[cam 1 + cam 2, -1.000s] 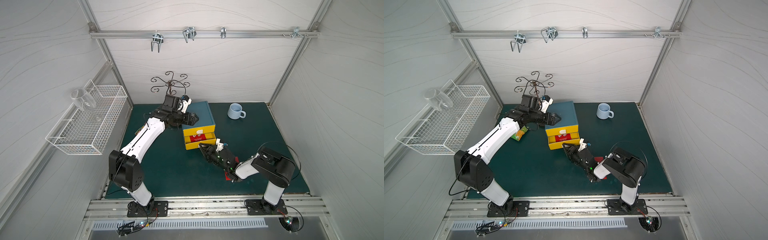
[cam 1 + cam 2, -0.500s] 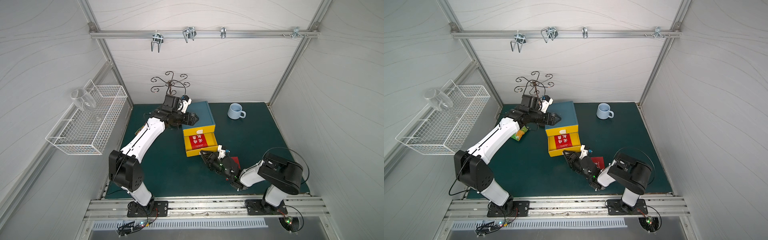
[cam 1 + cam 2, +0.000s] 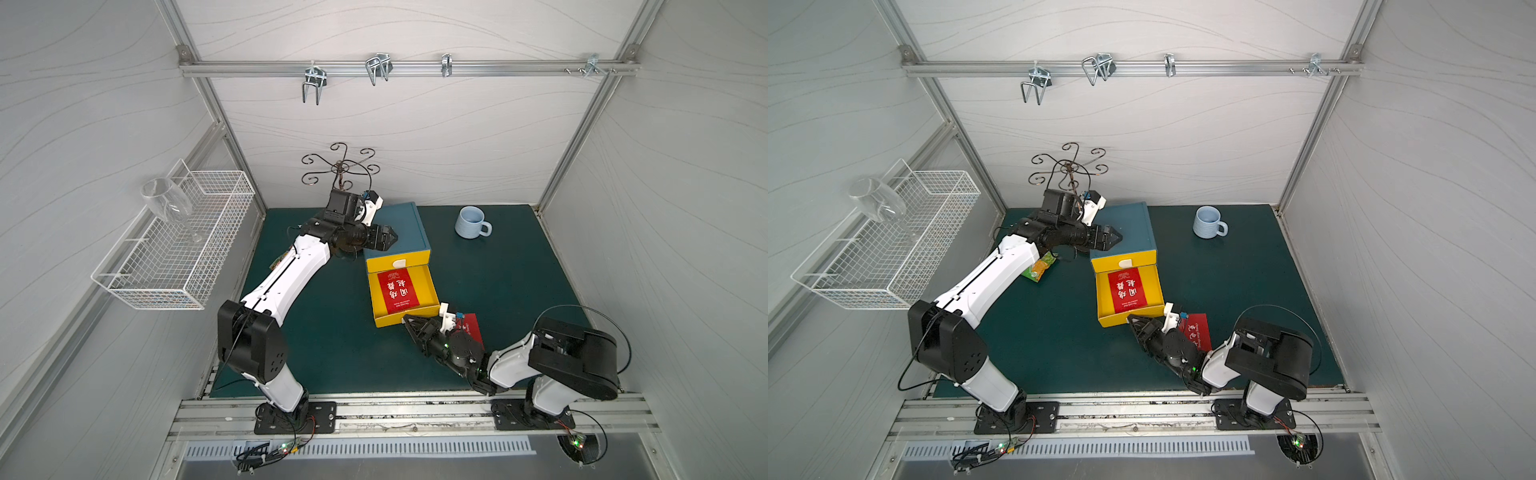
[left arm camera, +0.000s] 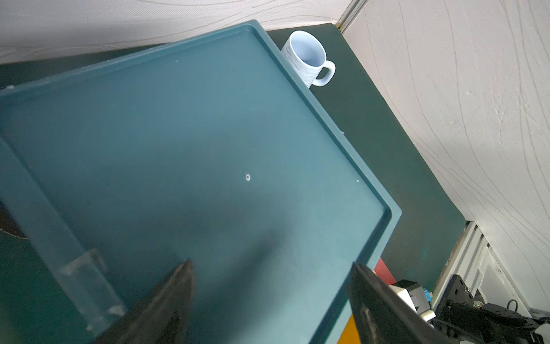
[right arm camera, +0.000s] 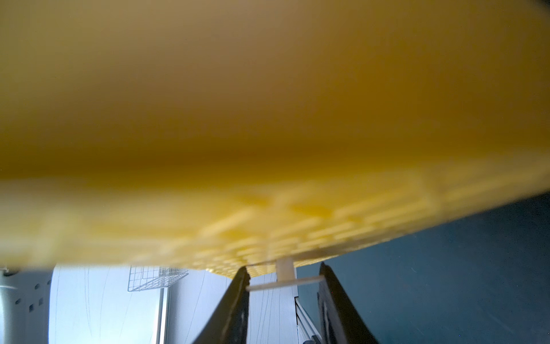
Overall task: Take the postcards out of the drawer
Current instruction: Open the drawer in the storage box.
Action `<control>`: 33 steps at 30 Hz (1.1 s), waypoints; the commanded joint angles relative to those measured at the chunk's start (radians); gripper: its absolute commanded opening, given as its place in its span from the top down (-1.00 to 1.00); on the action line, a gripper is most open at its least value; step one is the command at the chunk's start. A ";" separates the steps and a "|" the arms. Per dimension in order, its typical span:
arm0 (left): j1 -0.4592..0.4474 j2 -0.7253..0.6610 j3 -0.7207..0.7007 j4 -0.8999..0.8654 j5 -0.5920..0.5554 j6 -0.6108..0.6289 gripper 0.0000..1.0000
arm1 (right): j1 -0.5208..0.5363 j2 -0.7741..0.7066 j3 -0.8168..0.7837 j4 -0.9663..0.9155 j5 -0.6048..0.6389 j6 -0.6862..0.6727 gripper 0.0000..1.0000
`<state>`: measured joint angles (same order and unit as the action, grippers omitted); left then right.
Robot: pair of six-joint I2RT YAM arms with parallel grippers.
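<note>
Left gripper [image 3: 388, 241]: spread wide over blue cabinet top [image 3: 401, 224], unmoved.
Yellow drawer [image 3: 432, 289]: drawn fully out within the last second; red postcard [image 3: 397, 291] now exposed for picking.
Right gripper [image 3: 407, 320]: at drawer's 6 o'clock, clamped on white handle [image 5: 285, 278], a grip shown only by the right wrist view.
Second red postcard [image 3: 471, 328]: on mat [image 3: 519, 270], drawer's 4 o'clock.
</note>
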<state>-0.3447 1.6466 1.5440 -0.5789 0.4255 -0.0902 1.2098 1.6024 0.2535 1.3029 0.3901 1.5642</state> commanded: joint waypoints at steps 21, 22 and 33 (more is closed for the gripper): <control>0.006 0.015 0.028 -0.095 0.004 -0.048 -0.74 | 0.022 -0.046 -0.057 -0.002 0.040 -0.006 -0.26; 0.006 0.009 0.027 -0.090 0.003 -0.052 -0.74 | 0.023 -0.052 -0.059 -0.003 0.041 -0.012 -0.32; 0.006 -0.074 0.119 -0.079 -0.027 -0.089 -0.76 | 0.014 -0.256 -0.113 -0.100 0.025 -0.106 -0.43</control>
<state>-0.3447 1.6348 1.5921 -0.6548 0.4164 -0.1654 1.2243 1.4189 0.1562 1.2648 0.4152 1.5093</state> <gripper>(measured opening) 0.879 0.713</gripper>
